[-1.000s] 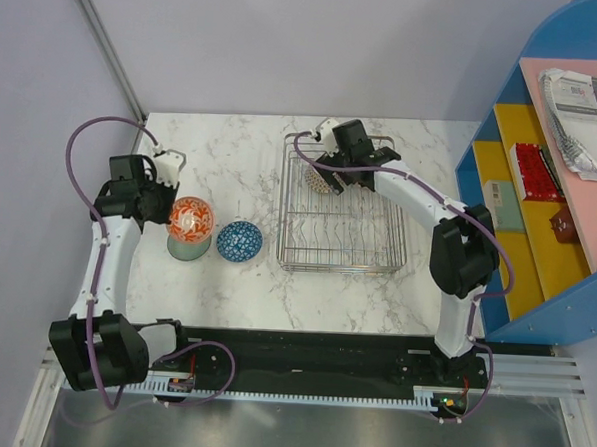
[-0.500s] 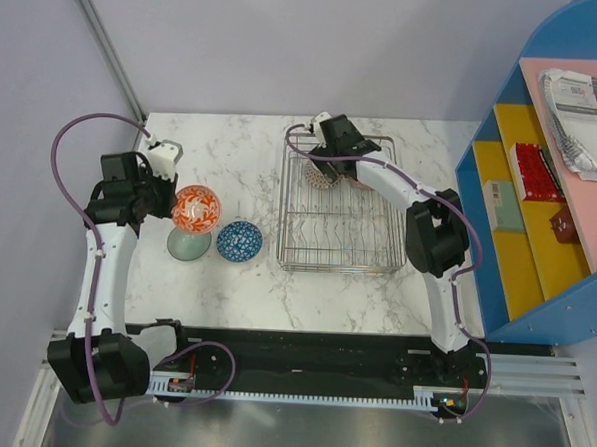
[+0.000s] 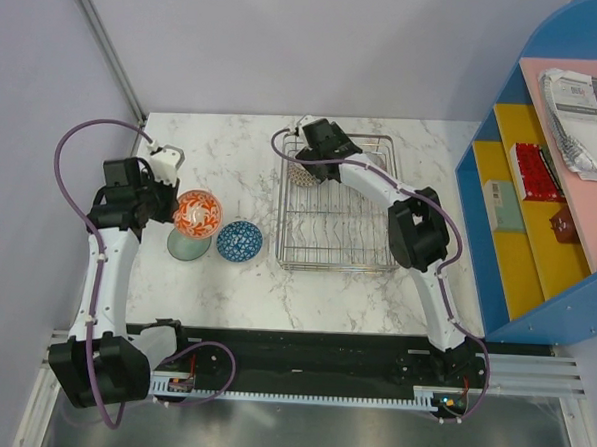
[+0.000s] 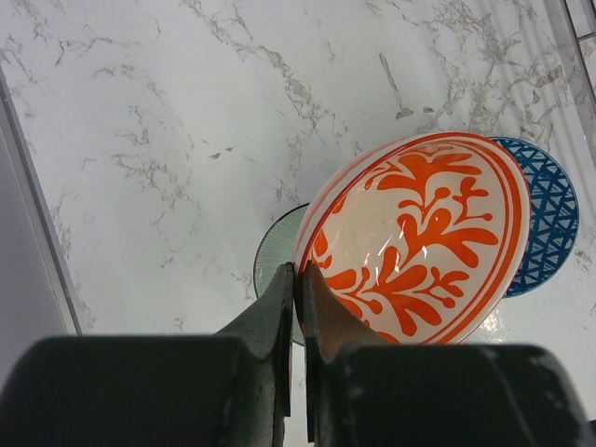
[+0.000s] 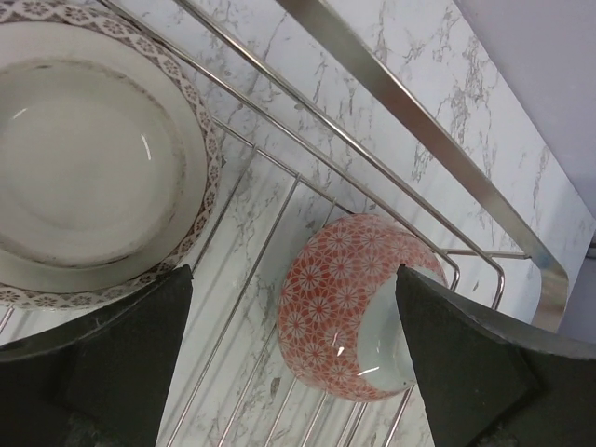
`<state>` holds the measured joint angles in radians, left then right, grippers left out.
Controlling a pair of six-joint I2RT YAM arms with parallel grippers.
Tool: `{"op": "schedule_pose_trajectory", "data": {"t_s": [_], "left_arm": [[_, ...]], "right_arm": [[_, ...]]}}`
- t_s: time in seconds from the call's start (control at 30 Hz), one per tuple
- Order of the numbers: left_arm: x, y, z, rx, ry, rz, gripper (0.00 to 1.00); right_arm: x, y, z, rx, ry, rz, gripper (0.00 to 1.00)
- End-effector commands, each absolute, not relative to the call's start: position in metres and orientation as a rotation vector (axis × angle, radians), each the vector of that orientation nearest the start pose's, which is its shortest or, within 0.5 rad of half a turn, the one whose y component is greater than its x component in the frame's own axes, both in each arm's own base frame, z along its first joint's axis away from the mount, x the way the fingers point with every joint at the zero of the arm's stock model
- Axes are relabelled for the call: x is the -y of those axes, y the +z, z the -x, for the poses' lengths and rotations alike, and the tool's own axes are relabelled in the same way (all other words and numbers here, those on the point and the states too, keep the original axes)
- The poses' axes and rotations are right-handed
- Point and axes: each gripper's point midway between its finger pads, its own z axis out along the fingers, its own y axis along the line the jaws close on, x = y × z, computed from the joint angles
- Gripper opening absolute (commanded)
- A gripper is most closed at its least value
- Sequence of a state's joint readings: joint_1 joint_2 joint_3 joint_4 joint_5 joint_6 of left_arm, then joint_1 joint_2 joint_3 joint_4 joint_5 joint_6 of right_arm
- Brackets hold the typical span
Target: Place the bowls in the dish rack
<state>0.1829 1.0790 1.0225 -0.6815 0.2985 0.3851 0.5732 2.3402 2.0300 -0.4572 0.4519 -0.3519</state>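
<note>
My left gripper (image 4: 300, 272) is shut on the rim of an orange-red leaf-patterned bowl (image 4: 419, 233), holding it tilted above the table (image 3: 197, 212). Below it sits a pale green ribbed bowl (image 4: 273, 270), with a blue lattice bowl (image 4: 551, 223) just to its right (image 3: 240, 240). The dish rack (image 3: 342, 248) stands right of centre. My right gripper (image 5: 293, 272) hangs open over the rack's far end, with nothing held. Under it a red flower-patterned bowl (image 5: 340, 298) lies on its side on the wires, beside a grey-rimmed bowl (image 5: 84, 168) showing its pale base.
The rack's metal rim (image 5: 419, 121) runs just past the red bowl. A blue shelf unit (image 3: 540, 196) with papers and boxes stands at the right. A grey wall post (image 3: 103, 43) borders the table's left corner.
My left gripper has lifted the orange-red bowl off the pale green bowl. My right arm has swung left along the rack's far end, still open.
</note>
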Motion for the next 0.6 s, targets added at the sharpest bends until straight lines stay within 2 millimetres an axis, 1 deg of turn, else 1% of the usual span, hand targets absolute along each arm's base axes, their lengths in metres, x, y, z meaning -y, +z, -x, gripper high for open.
{"op": "schedule_pose_trajectory", "data": {"t_s": [0.0, 0.1, 0.13, 0.2, 0.23, 0.3, 0.33, 0.4, 0.43, 0.57], "left_arm": [[-0.01, 0.22, -0.311, -2.127, -0.07, -0.376, 0.02], [-0.008, 0.22, -0.309, -2.12, -0.081, -0.379, 0.02], [-0.008, 0.22, -0.309, -2.121, -0.083, -0.382, 0.02], [-0.008, 0.219, -0.307, -2.117, -0.083, -0.383, 0.02], [-0.007, 0.219, -0.307, -2.116, -0.086, -0.384, 0.02], [-0.006, 0.218, -0.306, -2.114, -0.089, -0.386, 0.02], [-0.006, 0.219, -0.306, -2.11, -0.09, -0.39, 0.02], [-0.004, 0.218, -0.306, -2.11, -0.104, -0.392, 0.02], [-0.003, 0.218, -0.306, -2.108, -0.11, -0.396, 0.02], [0.003, 0.224, -0.306, -2.083, -0.143, -0.409, 0.02]], "right_arm": [[-0.268, 0.117, -0.552, -2.063, -0.387, 0.781, 0.98], [-0.264, 0.121, -0.555, -2.053, -0.427, 0.755, 0.98], [-0.258, 0.122, -0.556, -2.052, -0.461, 0.739, 0.98], [-0.252, 0.123, -0.557, -2.049, -0.475, 0.721, 0.98], [-0.243, 0.121, -0.556, -2.061, -0.485, 0.704, 0.98], [-0.233, 0.122, -0.557, -2.057, -0.513, 0.669, 0.98], [-0.223, 0.12, -0.557, -2.068, -0.536, 0.657, 0.98], [-0.212, 0.121, -0.558, -2.073, -0.56, 0.634, 0.98], [-0.202, 0.118, -0.558, -2.085, -0.572, 0.624, 0.98], [-0.178, 0.12, -0.557, -2.098, -0.61, 0.586, 0.98]]}}
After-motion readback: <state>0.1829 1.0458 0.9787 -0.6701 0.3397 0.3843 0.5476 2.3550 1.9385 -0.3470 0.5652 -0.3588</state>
